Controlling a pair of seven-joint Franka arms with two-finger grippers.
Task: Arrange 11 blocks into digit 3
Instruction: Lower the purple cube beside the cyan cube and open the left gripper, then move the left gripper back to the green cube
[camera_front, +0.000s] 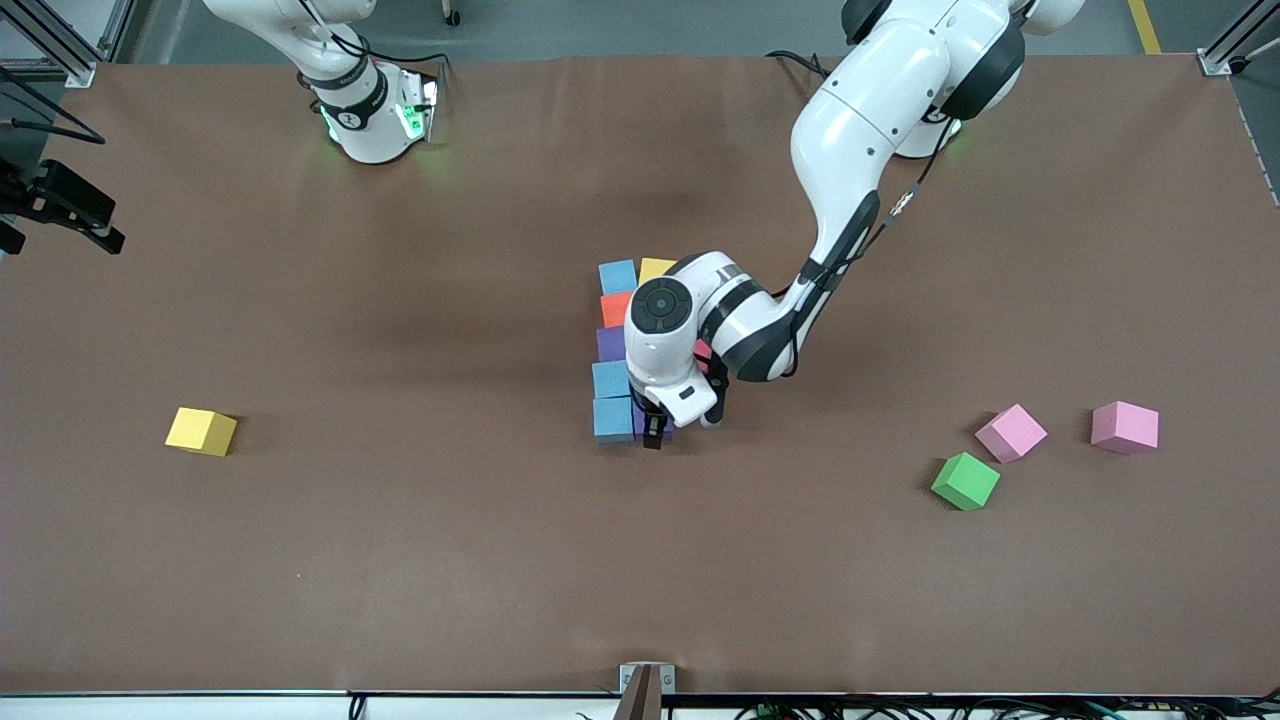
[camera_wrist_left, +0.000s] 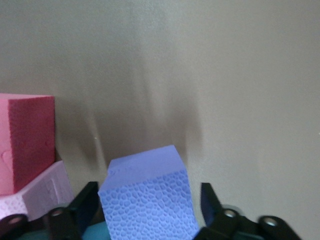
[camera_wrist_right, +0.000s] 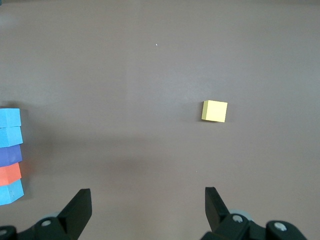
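Left hand (camera_front: 655, 432) is down at the six-o'clock end of the partly built digit 3 (camera_front: 618, 345) at mid-counter, its fingers (camera_wrist_left: 80, 207) parted around a purple block (camera_wrist_left: 147, 200) without pressing it; only its wrist view shows this gap and a red block (camera_wrist_left: 25, 142) alongside. Right hand (camera_wrist_right: 145, 212) waits open above the counter (camera_front: 400, 560), its camera showing the lone yellow block (camera_wrist_right: 214, 111). Two pink blocks (camera_front: 1011, 432) and a green block (camera_front: 965, 481) lie toward the left arm's end.

Open right claw (camera_wrist_right: 145, 210) above bare brown tabletop (camera_wrist_right: 150, 75). Lone yellow block (camera_wrist_right: 214, 111) well apart from column of blue, purple and orange blocks (camera_wrist_right: 10, 156).
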